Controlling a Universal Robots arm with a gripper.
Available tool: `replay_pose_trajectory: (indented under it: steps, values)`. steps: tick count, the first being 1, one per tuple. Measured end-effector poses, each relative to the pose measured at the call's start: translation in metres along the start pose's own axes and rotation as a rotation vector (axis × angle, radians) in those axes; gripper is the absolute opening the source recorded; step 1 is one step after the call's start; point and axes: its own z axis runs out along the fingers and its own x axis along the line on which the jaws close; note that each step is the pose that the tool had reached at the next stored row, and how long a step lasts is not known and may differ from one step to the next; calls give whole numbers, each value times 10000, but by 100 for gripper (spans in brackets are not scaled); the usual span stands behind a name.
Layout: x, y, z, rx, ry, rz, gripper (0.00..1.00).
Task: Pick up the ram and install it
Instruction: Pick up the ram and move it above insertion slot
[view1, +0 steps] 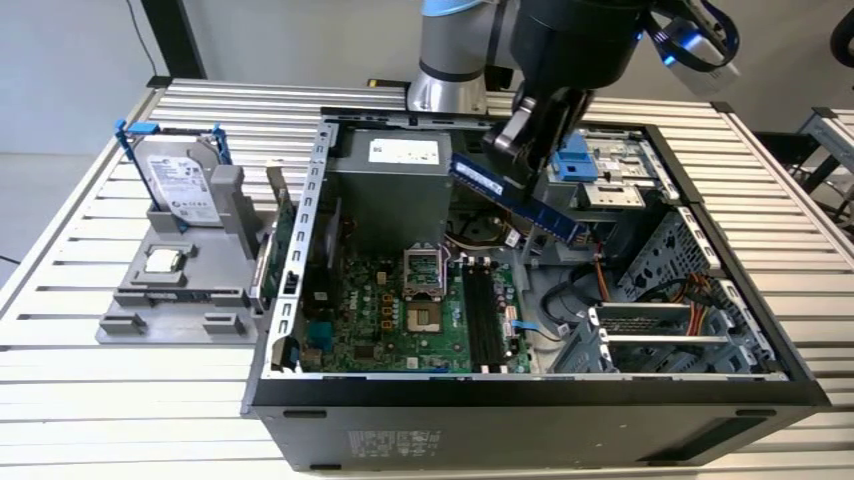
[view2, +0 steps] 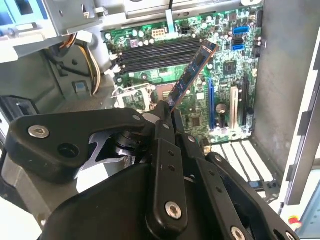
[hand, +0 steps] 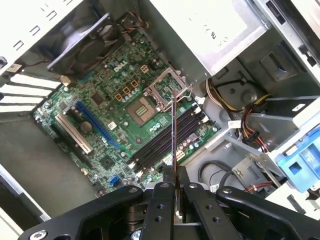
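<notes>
Holding firm, the gripper (view1: 518, 148) has its fingers clamped on the ram (view1: 527, 205), which hangs tilted in the air over the open computer case (view1: 534, 395). Beneath it, apart, lie the motherboard (view1: 387, 310) and memory slots (view1: 483, 318). A hard drive (view1: 180, 180) stands well apart at the exterior view's left.

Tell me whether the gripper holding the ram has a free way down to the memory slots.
Probably yes: the gripper holds the ram above the open case, and the memory slots lie bare below, with no cable across them.
</notes>
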Motion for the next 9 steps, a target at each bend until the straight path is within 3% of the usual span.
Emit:
replay_pose_trajectory:
  steps: [9]
  values:
    - [0,0,2,4,-30,1251,0]
